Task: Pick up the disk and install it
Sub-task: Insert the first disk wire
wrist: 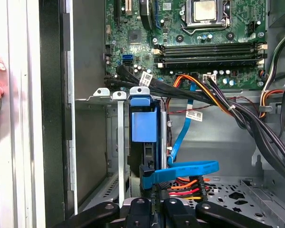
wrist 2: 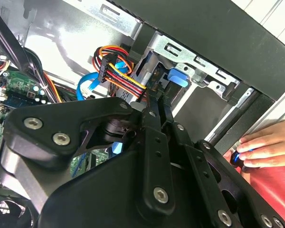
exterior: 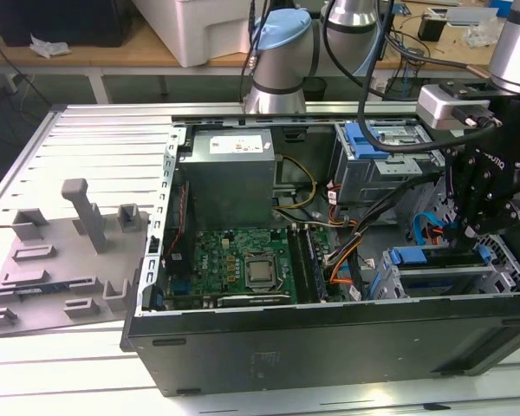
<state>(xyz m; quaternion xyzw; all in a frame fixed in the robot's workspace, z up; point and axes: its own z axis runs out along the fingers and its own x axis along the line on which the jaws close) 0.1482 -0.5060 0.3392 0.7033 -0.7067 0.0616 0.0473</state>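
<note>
In the drive bay [wrist: 115,142], 6 o'clock in first wrist view, my claw [wrist: 156,202] pinches a cable plug; install step, needs seating straight.

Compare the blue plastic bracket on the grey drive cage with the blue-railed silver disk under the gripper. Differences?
The blue plastic bracket lies on top of the grey metal drive cage, towards the case's far wall. The blue-railed silver-grey disk sits low in a bay by the near wall. The black gripper hangs right above the disk, well off the bracket. Both have blue plastic parts.
</note>
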